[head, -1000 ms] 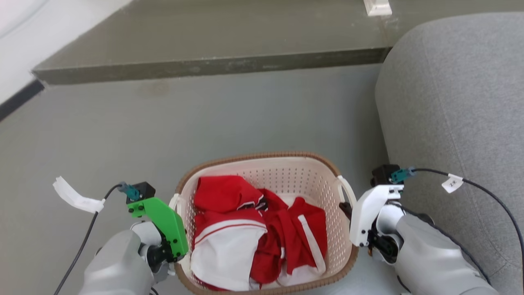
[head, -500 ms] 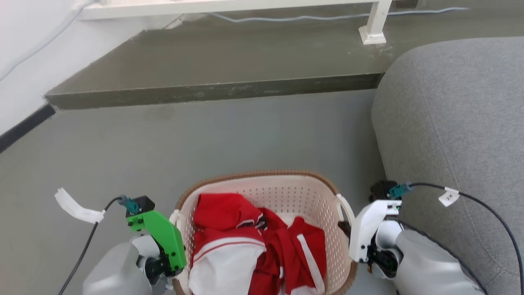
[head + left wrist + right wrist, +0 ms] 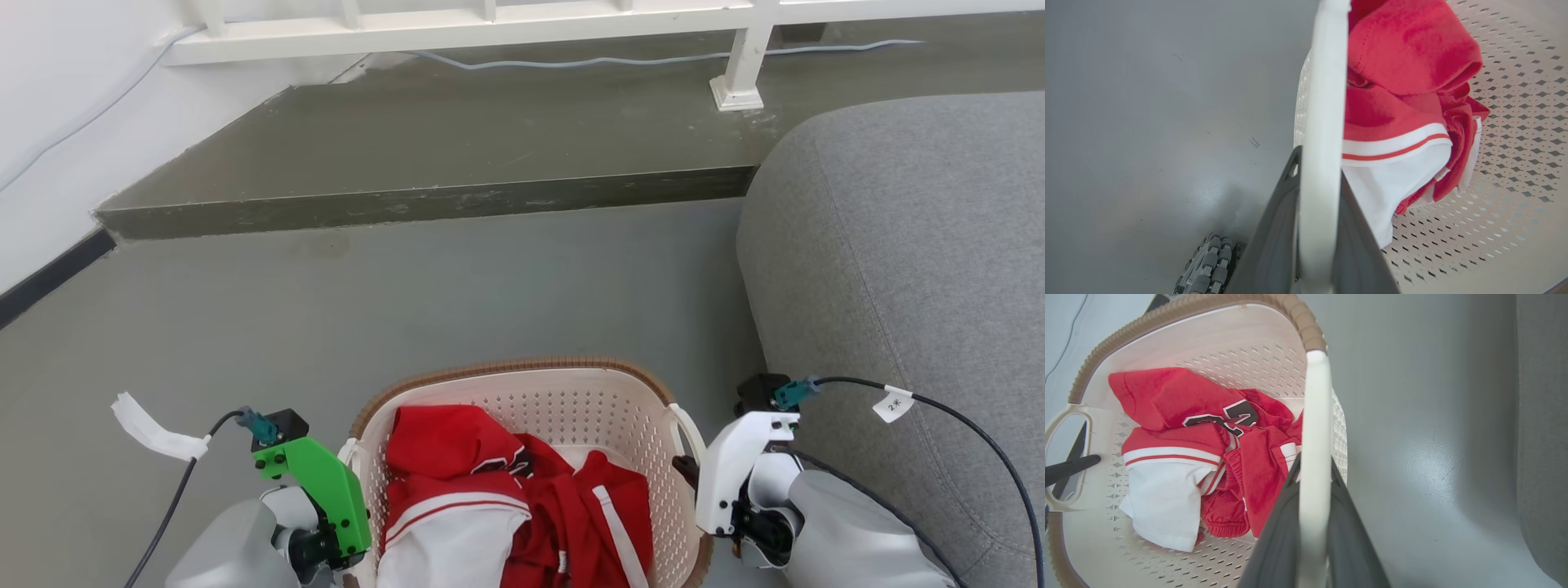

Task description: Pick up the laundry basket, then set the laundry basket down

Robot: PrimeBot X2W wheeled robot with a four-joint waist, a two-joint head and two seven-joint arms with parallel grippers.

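I note L end effector (image 3: 1318,171) clenched on L handle (image 3: 1323,102) of laundry basket (image 3: 571,400), R end effector (image 3: 1314,465) on R handle (image 3: 1316,408). Basket betw. arms, beside grey sofa (image 3: 898,245). Vs earlier: cam tilted up, grips unchanged

Clothes (image 3: 506,498) in laundry basket (image 3: 522,367); sofa (image 3: 898,261) right of it; step (image 3: 424,204) beyond, railing (image 3: 490,20) on step.

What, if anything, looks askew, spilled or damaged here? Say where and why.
Nothing stands out. The laundry basket looks level between the left gripper and right gripper, each shut on a white side handle. The red-and-white clothes are crumpled but all inside, and the brown rim looks unbroken.
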